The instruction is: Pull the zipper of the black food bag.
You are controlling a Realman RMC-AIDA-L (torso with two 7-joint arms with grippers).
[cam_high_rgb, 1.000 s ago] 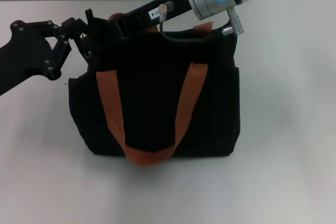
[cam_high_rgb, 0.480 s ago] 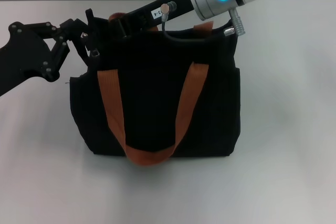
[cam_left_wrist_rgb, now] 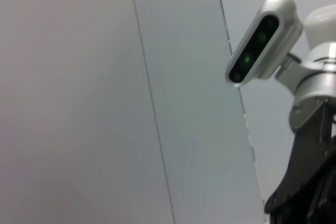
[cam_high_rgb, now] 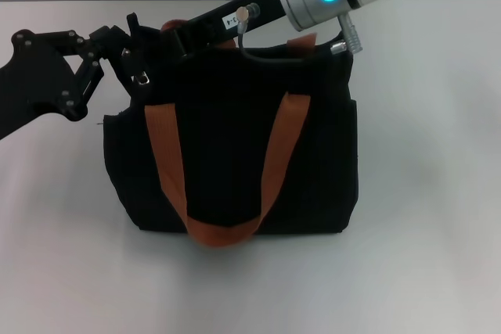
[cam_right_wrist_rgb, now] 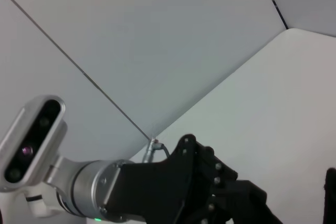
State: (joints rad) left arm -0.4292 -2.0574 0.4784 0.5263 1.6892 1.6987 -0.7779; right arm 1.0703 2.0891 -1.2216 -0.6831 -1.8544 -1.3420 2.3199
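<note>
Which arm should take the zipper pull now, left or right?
Left, most likely. The left gripper is already at the black food bag's top left corner, right by the silver zipper. The right gripper reaches across the bag's top edge from the other side.

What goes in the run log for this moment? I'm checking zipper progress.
left gripper: at black food bag's top left corner | zipper: hangs by fingers | right gripper: over bag top | fingers: unclear
</note>
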